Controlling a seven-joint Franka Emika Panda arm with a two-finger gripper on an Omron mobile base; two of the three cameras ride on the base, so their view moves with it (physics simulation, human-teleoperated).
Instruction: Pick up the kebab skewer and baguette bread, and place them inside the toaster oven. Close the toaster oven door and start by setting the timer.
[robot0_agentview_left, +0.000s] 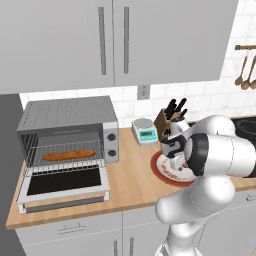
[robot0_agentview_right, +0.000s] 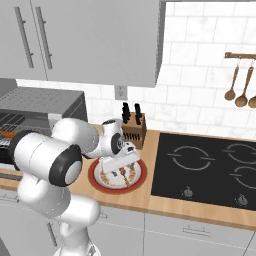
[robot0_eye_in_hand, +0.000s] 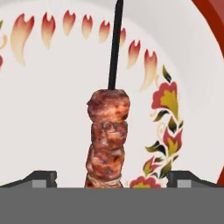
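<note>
The kebab skewer (robot0_eye_in_hand: 108, 140), reddish-brown meat chunks on a thin dark stick, lies on a white flowered plate with a red rim (robot0_eye_in_hand: 214, 17). My gripper (robot0_eye_in_hand: 113, 179) hangs low over it, open, with one fingertip (robot0_eye_in_hand: 41, 178) on each side of the meat and nothing gripped. From the base, the gripper (robot0_agentview_right: 119, 171) points down at the plate (robot0_agentview_right: 142, 172), which holds the skewer (robot0_agentview_right: 123, 175). The baguette bread (robot0_agentview_left: 67, 155) lies on the wire rack inside the toaster oven (robot0_agentview_left: 67, 117). The toaster oven door (robot0_agentview_left: 65, 182) is folded down flat, open.
A knife block (robot0_agentview_left: 167, 120) and a small kitchen scale (robot0_agentview_left: 144, 131) stand behind the plate (robot0_agentview_left: 161, 172). A black cooktop (robot0_agentview_right: 210, 170) lies to the right, with wooden spoons (robot0_agentview_right: 240, 85) hanging above it. Wall cabinets hang overhead. Two black knobs (robot0_agentview_left: 111, 145) sit on the oven's right panel.
</note>
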